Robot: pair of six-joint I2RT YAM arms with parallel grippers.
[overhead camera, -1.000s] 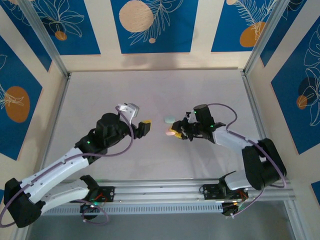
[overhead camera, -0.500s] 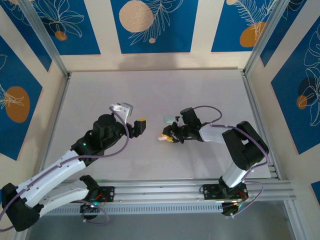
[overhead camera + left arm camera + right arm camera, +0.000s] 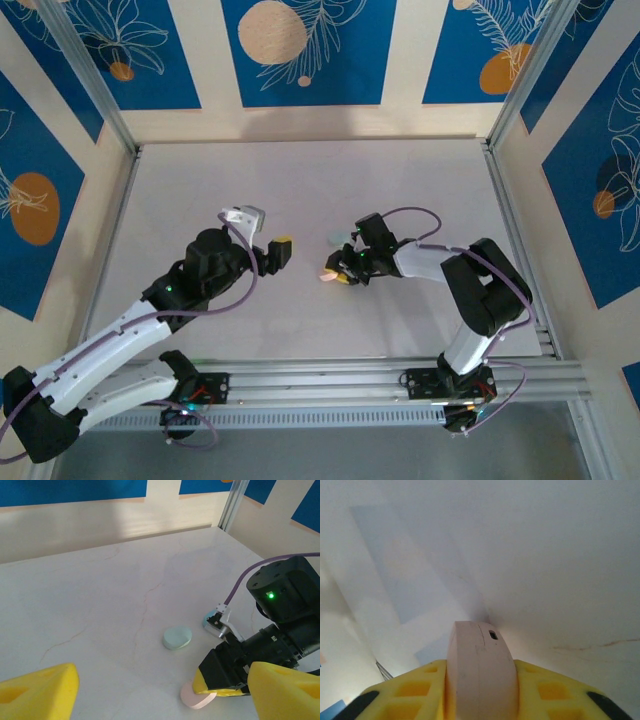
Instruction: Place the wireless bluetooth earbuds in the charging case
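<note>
Two cases in play. The pink charging case [image 3: 479, 670] stands on edge between the yellow fingers [image 3: 540, 690] of the right gripper [image 3: 338, 274], pads against both flat faces. Its lower rim is at or just over the tabletop [image 3: 200, 180], centre of the top view. The port hole faces the wrist camera and the seam looks shut. The pale blue case [image 3: 177, 637] lies flat just above it in that view, apart. The left gripper [image 3: 281, 251] hovers left of centre, fingers spread wide, nothing in them. Whether the earbuds sit inside the closed cases cannot be told.

Judged step: lowering the pink case to set it down on the tabletop. To open its lid later — grip low on the body, not across the seam, else the lid is pinned shut. Brace the rim on the tabletop. Bring the left fingers in at the seam side slowly — the smooth rounded shell will likely slip or pivot under a push. Steer clear of the blue case.
</note>
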